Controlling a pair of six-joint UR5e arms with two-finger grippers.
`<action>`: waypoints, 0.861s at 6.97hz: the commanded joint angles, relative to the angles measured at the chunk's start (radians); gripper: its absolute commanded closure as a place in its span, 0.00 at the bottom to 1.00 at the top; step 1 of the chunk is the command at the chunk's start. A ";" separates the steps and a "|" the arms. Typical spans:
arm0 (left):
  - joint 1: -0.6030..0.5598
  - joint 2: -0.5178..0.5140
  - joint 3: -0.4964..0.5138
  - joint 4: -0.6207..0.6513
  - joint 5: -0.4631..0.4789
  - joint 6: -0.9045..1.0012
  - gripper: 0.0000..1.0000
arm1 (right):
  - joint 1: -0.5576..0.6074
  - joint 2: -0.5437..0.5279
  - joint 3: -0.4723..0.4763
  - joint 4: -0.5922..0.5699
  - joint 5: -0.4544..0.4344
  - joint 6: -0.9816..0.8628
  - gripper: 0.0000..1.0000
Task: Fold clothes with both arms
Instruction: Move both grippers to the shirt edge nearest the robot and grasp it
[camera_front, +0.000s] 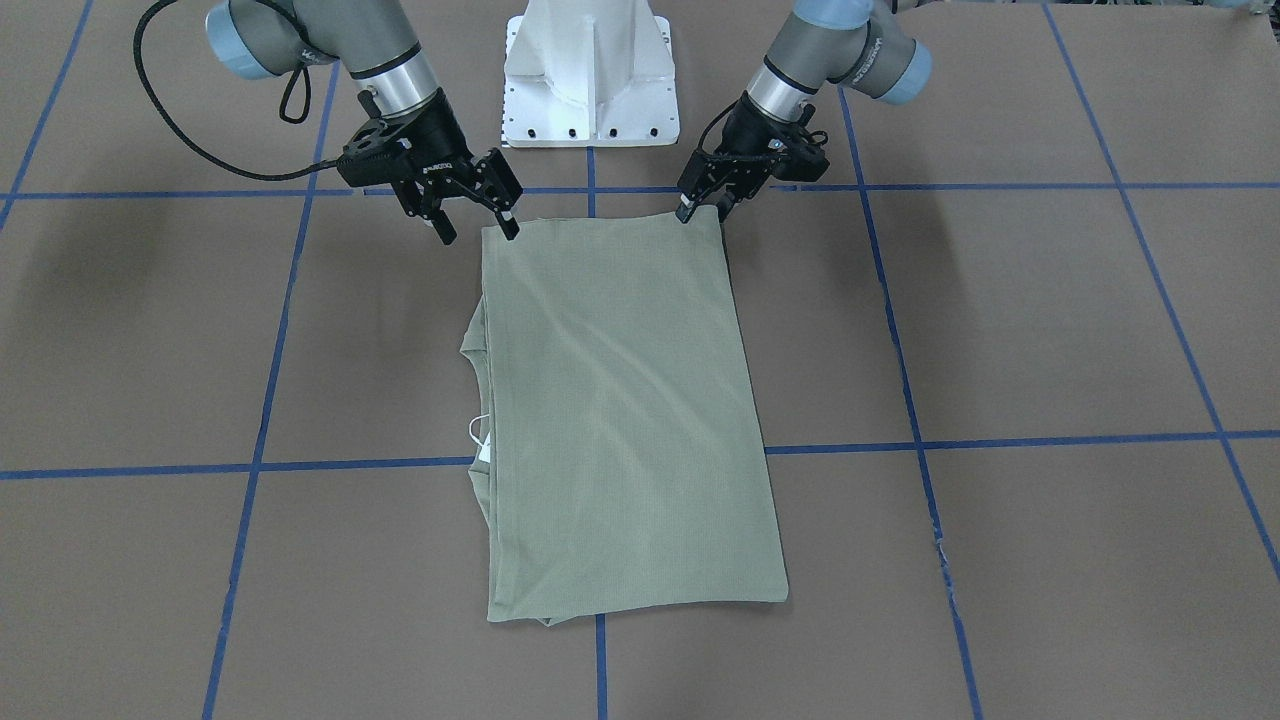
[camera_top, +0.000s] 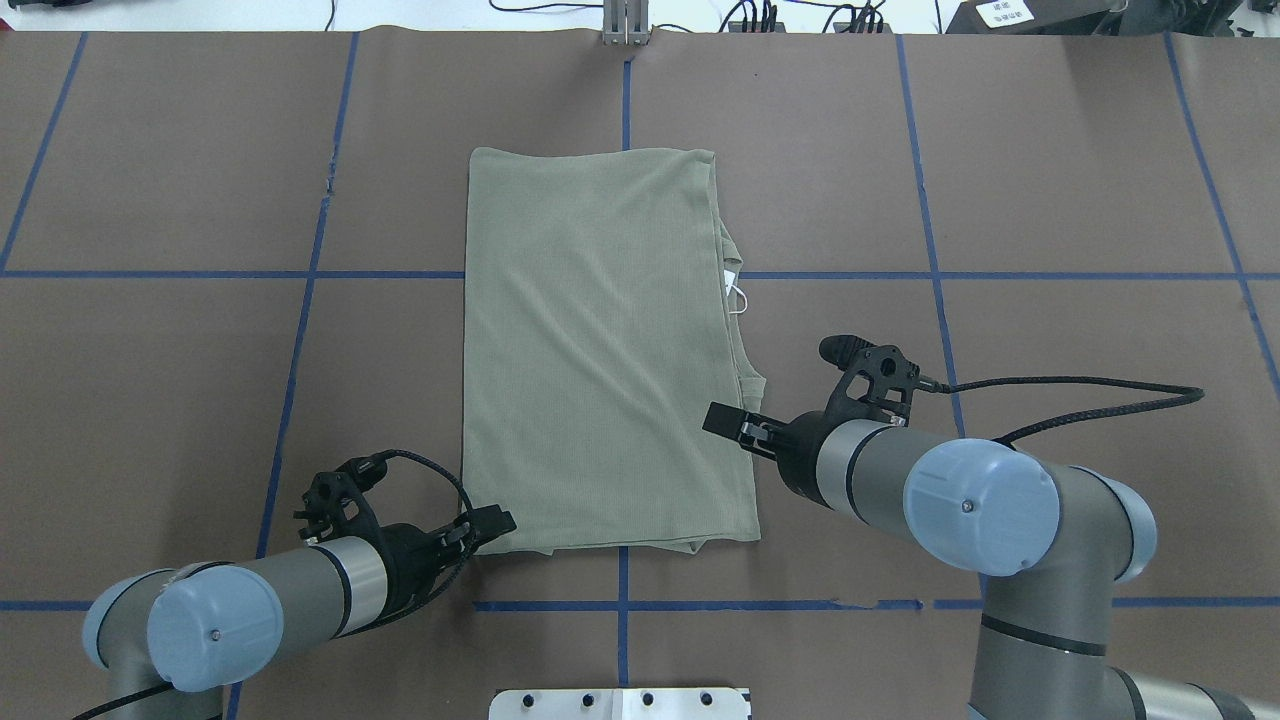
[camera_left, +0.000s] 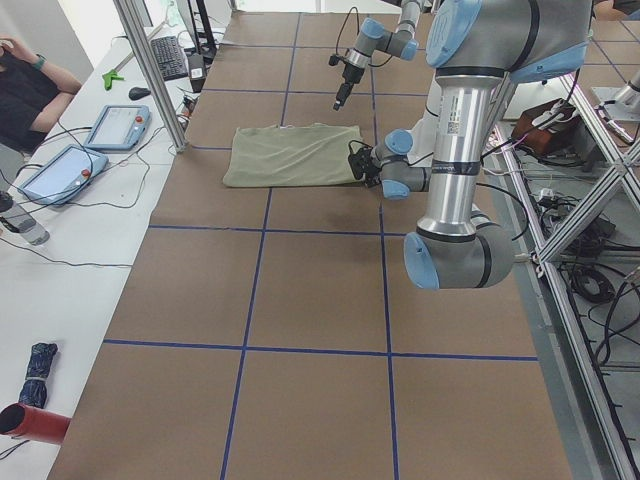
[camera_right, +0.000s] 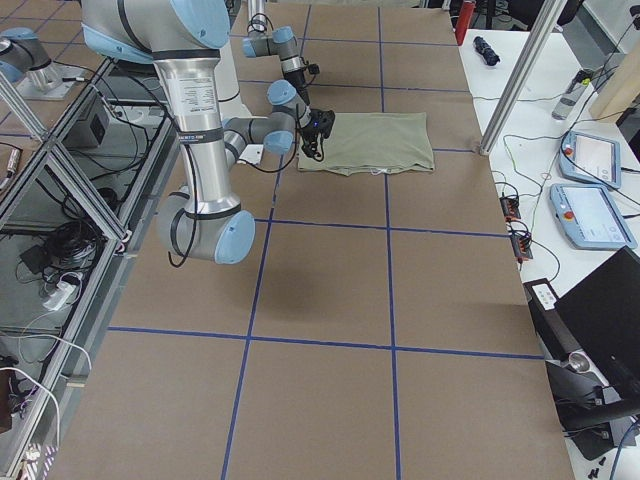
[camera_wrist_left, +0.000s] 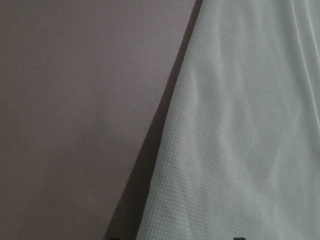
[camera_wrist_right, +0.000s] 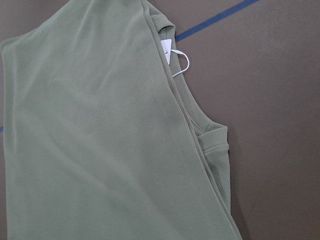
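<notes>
Overhead exterior shows the pale olive-green ribbed knit shirt (camera_top: 600, 350) folded into a long flat rectangle in the middle of the brown paper-covered table (camera_top: 150, 400), across a blue tape line (camera_top: 850, 275). Its collar and small white hang tag (camera_top: 733, 285) peek out along the robot's right edge. The black two-finger left gripper (camera_front: 703, 210) sits low at the shirt's near left corner, jaws mostly open and not clamped. The black right gripper (camera_front: 478, 232) hovers above the near right corner, jaws spread wide, holding nothing.
</notes>
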 joint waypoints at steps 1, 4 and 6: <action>0.001 -0.004 0.002 -0.002 0.001 -0.022 0.50 | 0.000 0.000 -0.002 0.000 0.000 0.000 0.00; 0.002 -0.004 -0.003 -0.002 0.004 -0.035 1.00 | -0.012 0.008 -0.028 -0.012 -0.029 0.046 0.04; 0.001 -0.006 -0.009 -0.002 0.004 -0.035 1.00 | -0.061 0.053 -0.026 -0.148 -0.046 0.222 0.11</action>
